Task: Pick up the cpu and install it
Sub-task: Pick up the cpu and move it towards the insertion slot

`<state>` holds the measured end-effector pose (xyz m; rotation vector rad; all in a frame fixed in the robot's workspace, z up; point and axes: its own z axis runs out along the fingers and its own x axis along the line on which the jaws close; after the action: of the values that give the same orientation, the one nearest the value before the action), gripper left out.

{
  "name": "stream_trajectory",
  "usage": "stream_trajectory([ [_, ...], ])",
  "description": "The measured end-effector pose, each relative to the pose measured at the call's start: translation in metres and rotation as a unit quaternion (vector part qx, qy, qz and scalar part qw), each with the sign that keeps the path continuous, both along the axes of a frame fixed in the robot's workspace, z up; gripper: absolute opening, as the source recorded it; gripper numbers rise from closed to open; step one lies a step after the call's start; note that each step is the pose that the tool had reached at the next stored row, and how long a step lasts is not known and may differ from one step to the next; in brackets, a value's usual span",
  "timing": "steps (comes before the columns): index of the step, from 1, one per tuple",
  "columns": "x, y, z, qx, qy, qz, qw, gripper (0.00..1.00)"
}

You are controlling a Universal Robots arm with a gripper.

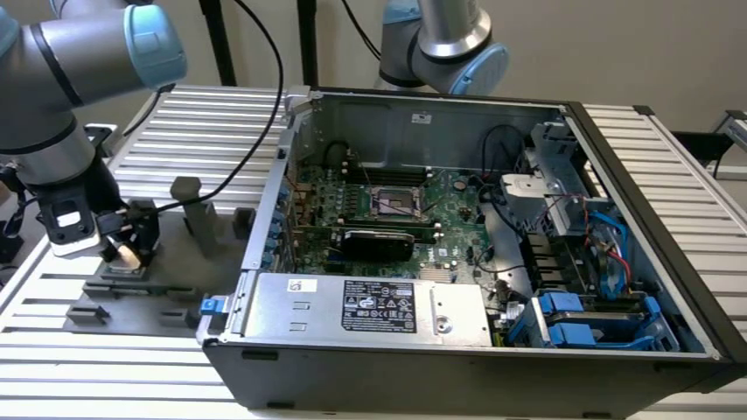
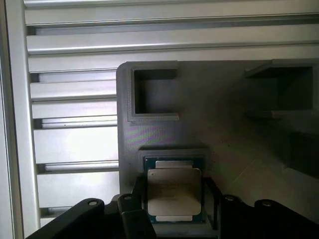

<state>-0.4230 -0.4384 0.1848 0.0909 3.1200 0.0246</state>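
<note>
Gripper [image 1: 125,255], lower left in the exterior view, stood parted astride the cpu [image 2: 174,195] in its fixture [image 2: 224,129], holding nothing; closure needed to be centred and gentle.

Upright grey fixture posts [image 1: 187,206] between cpu [image 2: 174,191] and open-topped computer case [image 1: 350,376].

The cpu [image 2: 174,191] is silver-grey with a teal edge, the fixture [image 2: 224,124] grey.
</note>
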Motion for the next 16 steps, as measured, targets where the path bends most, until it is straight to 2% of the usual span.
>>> stream_trajectory([
  [1,0.000,0.0000,0.0000,-0.0002,0.0000,0.000,1.0000,0.55],
  [5,0.000,0.0001,0.0011,-0.0008,0.0000,0.000,1.0000,0.55],
  [8,0.000,0.0001,0.0068,-0.0007,-0.0001,0.000,1.0000,0.55],
  [11,0.000,0.0001,0.0164,-0.0007,-0.0001,0.000,1.0000,0.55],
  [16,0.000,0.0001,0.0387,-0.0007,0.0000,0.000,1.0000,0.55],
])
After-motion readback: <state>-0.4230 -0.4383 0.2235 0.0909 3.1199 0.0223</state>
